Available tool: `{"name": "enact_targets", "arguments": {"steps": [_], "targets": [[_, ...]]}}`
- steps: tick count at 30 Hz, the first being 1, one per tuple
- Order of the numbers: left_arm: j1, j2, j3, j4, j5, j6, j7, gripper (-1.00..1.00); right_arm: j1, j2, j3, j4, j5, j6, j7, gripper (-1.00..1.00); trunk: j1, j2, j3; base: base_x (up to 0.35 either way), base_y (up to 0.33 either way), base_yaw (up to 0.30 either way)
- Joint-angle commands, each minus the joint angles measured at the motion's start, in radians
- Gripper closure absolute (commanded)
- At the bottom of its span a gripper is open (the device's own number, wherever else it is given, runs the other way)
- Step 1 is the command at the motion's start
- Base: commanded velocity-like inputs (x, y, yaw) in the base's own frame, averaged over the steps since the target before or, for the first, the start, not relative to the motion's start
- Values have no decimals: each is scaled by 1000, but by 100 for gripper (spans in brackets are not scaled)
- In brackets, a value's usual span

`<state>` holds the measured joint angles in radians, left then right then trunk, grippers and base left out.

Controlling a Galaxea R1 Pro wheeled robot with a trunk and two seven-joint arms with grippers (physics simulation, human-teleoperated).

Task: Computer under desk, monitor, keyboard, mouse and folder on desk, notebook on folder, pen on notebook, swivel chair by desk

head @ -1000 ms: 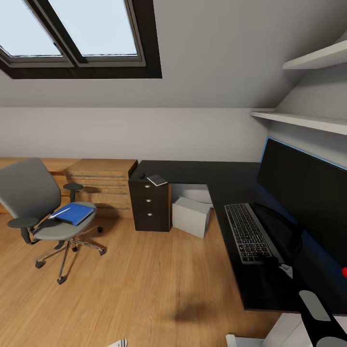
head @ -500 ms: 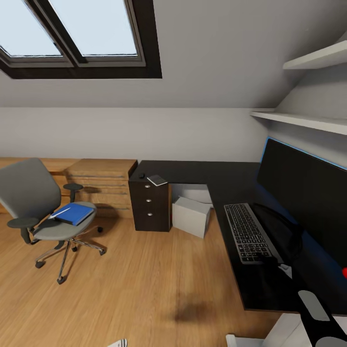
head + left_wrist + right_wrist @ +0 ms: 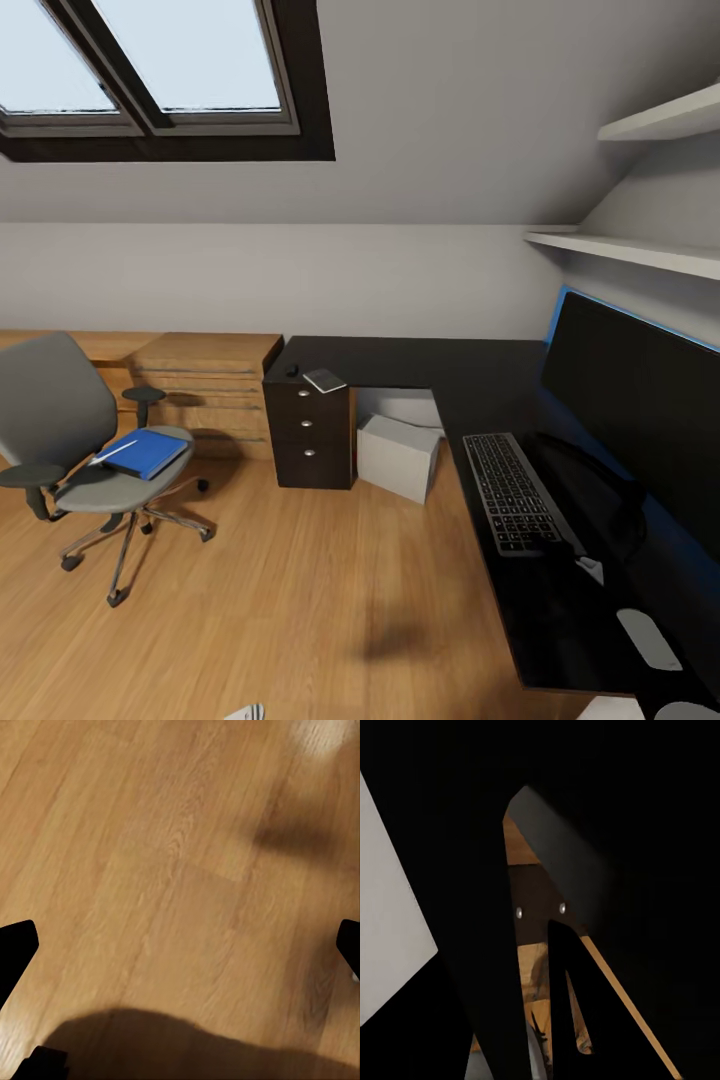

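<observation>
Jaws, left arm: spread wide, black tips at opposite edges of the left wrist view, nothing between them but wooden floor (image 3: 180, 855); carried idle and low.
Jaws, right arm: cannot tell whether apart or together; right wrist view too dark, black shapes close to the lens.
Right arm (image 3: 650, 640): grey link low over the near end of the surface, just beside the keyboard's near end.
Desk (image 3: 400, 360): glossy black L-shaped surface, drawer unit (image 3: 310, 435) under its far left end.
Monitor (image 3: 640, 400): upright on the surface against the right wall; blue panel (image 3: 553, 310) edging out behind it. Already where the task wants it.
Keyboard (image 3: 515, 490): flat on the surface, lengthwise in front of the monitor; placed, by the look of it.
Computer (image 3: 398, 458): light-grey box on the floor under the surface, beside the drawer unit; judged in place.
Mouse (image 3: 292, 369): small black lump at the far left corner of the surface, well apart from the keyboard; not yet moved.
Notebook (image 3: 325, 379): flat over the drawer unit, near the mouse; awaiting the folder.
Swivel chair (image 3: 50, 410): out on the floor, well apart from the desk.
Folder (image 3: 145, 452): blue, flat on the chair seat.
Pen (image 3: 113, 451): thin white stick lying across the folder.
Likely next: fetching the mouse or the folder.
</observation>
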<state>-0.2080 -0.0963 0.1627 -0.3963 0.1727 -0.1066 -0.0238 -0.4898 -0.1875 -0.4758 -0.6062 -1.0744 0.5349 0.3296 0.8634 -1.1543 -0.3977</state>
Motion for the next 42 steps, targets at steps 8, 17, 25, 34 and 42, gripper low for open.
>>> {"name": "enact_targets", "arguments": {"steps": [8, 17, 25, 34, 42], "targets": [[-1, 1, 1, 1, 10, -2, -2, -100, -1, -1, -5, 11, -4, 8, 0, 100, 0, -1, -1, 4, -125, 0], [-1, 1, 1, 1, 10, -2, -2, -100, -1, -1, -5, 12, -4, 9, -1, 100, 0, -1, -1, 0, -76, 0], [-1, 1, 1, 1, 10, -2, -2, -100, -1, -1, -4, 12, -4, 8, -1, 100, 0, -1, -1, 0, -39, 0], [-1, 1, 1, 1, 10, -2, -2, -100, -1, 0, -4, 17, -4, 7, -1, 100, 0, -1, -1, 49, -1, 0], [-1, 1, 1, 1, 10, -2, -2, -100, -1, 2, -5, 18, -4, 5, -1, 100, 0, -1, -1, 14, 0, 0]]}}
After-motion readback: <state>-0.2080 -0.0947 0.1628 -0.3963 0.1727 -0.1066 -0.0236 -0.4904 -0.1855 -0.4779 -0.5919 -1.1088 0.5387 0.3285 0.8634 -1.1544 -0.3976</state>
